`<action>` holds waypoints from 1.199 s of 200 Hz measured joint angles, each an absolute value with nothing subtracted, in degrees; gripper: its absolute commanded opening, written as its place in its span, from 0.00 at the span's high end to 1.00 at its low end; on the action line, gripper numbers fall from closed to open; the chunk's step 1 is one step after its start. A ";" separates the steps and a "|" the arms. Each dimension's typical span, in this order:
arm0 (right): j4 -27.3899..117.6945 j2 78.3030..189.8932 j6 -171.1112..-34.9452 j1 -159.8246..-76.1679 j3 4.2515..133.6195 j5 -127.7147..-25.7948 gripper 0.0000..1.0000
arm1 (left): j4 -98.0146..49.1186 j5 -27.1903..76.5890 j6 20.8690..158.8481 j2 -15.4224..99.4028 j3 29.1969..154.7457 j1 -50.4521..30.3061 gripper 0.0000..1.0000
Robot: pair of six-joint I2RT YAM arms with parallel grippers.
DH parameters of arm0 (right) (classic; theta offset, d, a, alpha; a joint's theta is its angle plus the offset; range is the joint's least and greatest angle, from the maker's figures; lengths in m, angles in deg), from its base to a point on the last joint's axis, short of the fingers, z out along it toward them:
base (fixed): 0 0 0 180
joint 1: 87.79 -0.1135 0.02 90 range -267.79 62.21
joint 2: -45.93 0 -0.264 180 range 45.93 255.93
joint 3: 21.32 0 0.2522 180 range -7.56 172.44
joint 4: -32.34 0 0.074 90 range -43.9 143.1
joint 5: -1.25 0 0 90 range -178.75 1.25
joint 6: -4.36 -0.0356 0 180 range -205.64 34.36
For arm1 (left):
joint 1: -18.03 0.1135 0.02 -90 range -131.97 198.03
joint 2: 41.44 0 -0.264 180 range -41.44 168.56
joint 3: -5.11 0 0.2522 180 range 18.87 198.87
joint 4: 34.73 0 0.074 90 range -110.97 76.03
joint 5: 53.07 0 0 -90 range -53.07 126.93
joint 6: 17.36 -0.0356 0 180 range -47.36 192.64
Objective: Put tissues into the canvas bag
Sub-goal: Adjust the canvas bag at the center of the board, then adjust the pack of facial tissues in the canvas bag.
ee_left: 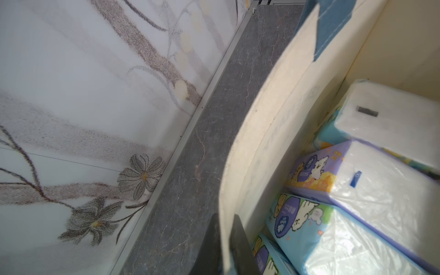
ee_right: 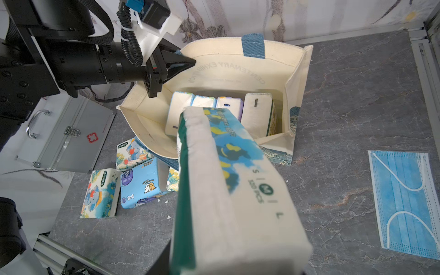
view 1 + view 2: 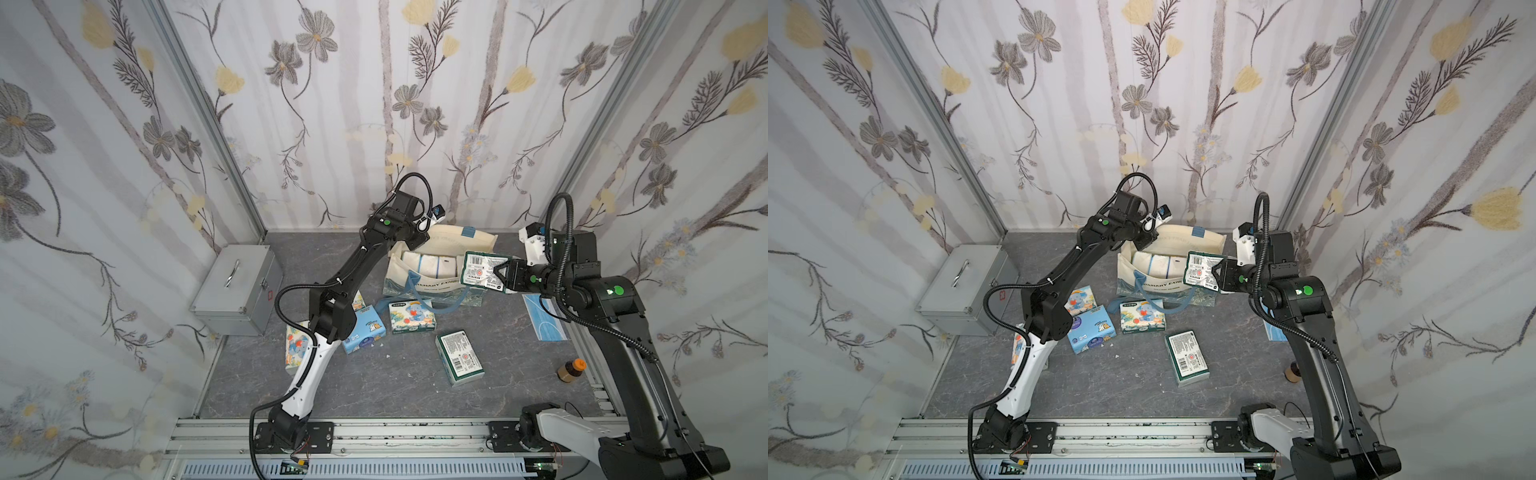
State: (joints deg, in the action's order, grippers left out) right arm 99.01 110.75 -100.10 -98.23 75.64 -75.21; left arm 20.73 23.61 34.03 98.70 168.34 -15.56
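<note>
In both top views the right arm (image 3: 602, 291) is reaching sideways, its right gripper (image 3: 501, 272) clamping a green-edged pack (image 3: 480, 269) label-up over one end of the canvas bag (image 3: 401, 272), while the left arm (image 3: 357, 266) is stretching to the bag's back wall. In the left wrist view the left gripper (image 1: 225, 238) is pinching the cream woven rim, closed on it, with glossy wrapped tissues (image 1: 381, 190) lying inside. In the right wrist view loose packs (image 2: 140, 181) are lying on the grey marbled table (image 2: 345, 107) beside the boxy bag.
</note>
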 measured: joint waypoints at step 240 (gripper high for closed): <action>91.21 109.74 -95.23 -111.61 62.53 -90.51 0.70 | -22.90 44.41 32.30 66.06 107.86 -27.29 1.00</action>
